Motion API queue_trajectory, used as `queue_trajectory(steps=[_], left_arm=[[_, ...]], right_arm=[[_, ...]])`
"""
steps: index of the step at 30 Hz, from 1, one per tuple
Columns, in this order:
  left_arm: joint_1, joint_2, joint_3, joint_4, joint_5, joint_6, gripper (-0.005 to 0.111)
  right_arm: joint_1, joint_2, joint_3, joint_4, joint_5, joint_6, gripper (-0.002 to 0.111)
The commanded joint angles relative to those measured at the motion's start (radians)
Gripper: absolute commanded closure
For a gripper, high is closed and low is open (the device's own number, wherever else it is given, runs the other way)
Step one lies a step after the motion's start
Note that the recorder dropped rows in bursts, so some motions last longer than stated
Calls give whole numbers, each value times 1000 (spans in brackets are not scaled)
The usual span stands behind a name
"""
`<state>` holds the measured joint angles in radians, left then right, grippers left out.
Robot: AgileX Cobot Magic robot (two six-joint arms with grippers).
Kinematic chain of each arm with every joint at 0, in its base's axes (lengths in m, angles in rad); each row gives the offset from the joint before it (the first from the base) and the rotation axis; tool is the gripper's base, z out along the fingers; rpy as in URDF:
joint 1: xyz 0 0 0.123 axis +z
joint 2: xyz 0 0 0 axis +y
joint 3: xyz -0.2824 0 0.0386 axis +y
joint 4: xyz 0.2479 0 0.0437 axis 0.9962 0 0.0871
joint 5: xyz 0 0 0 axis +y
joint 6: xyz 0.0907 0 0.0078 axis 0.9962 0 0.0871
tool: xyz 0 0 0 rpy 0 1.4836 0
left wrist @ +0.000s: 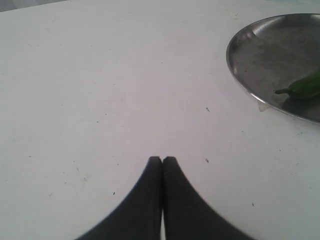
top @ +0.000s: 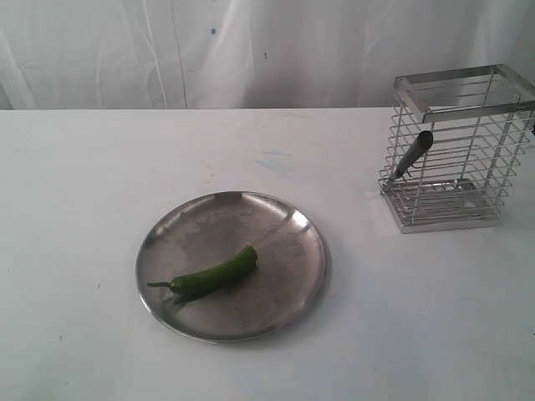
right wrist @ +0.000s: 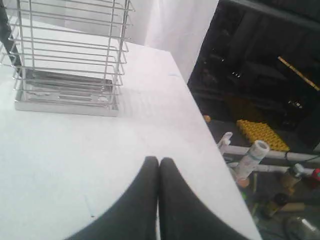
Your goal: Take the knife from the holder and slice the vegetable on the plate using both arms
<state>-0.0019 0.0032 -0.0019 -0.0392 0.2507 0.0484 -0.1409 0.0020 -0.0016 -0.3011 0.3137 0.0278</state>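
A green chili, the vegetable [top: 214,275], lies curved on the round steel plate [top: 284,225] in the middle of the white table. The wire holder [top: 456,150] stands at the back right, and the knife's black handle [top: 414,154] pokes out through its left side. No arm shows in the exterior view. In the left wrist view my left gripper [left wrist: 162,159] is shut and empty over bare table, some way from the plate [left wrist: 250,55] and the vegetable's stem end [left wrist: 304,87]. My right gripper [right wrist: 159,160] is shut and empty, a short way from the holder [right wrist: 70,60].
The table's right edge [right wrist: 210,135] runs close to my right gripper, with floor clutter beyond it: a white tube [right wrist: 252,157] and a yellow crate [right wrist: 260,132]. A white curtain [top: 251,50] hangs behind the table.
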Motion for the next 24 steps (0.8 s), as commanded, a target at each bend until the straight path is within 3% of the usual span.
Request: queue_trajectory(steps=[1, 4, 6, 13, 17, 20, 24], left_arm=[[1, -3, 2, -11, -4, 1, 107], [1, -3, 2, -11, -4, 1, 107], [1, -3, 2, -11, -4, 1, 107], [1, -3, 2, -11, -4, 1, 107], [1, -3, 2, -11, -4, 1, 107], [1, -3, 2, -11, -4, 1, 107], [1, -3, 2, -11, -4, 1, 107]], right_arm=[[-8, -2, 2, -104, -43, -54, 108], [-8, -2, 2, -163, -119, -51, 108], [-8, -2, 2, -132, -267, -28, 108], [-8, -2, 2, -85, -1099, 463, 108], [-8, -2, -33, 25, -1495, 396, 108], [-8, -2, -93, 129, -1535, 415, 108], [-8, -2, -209, 83, -1482, 481, 108]])
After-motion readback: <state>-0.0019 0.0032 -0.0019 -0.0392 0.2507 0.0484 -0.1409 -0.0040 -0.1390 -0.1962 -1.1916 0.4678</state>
